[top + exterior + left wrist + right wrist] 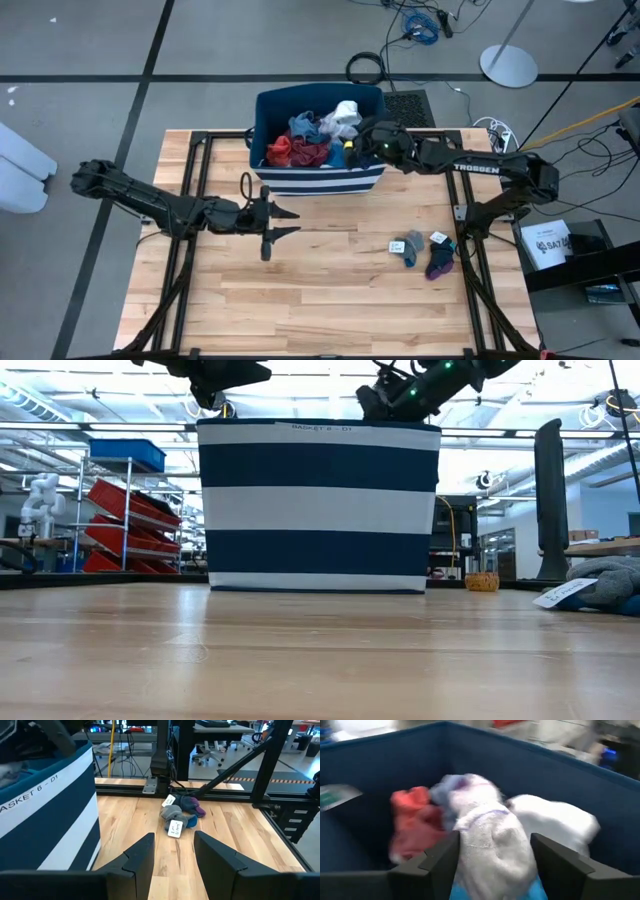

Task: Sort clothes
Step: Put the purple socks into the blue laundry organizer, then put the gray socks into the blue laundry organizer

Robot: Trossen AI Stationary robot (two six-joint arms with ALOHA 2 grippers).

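Right gripper [492, 865] sits over the striped bin's [320, 182] 3 o'clock rim, fingers spread around a white fluffy piece [492, 840] — best to finish releasing that garment into the bin and move away, clear of the wall. Bin holds red [280, 150], blue-grey [305, 126] and white clothes; small socks [420, 250] lie on the table at 4 o'clock. Left gripper [283, 222] waits at 7 o'clock, spread, empty.

"TROSSEN" on the right arm [478, 168], "BASKET 6 – D1" on the striped bin [45, 815]
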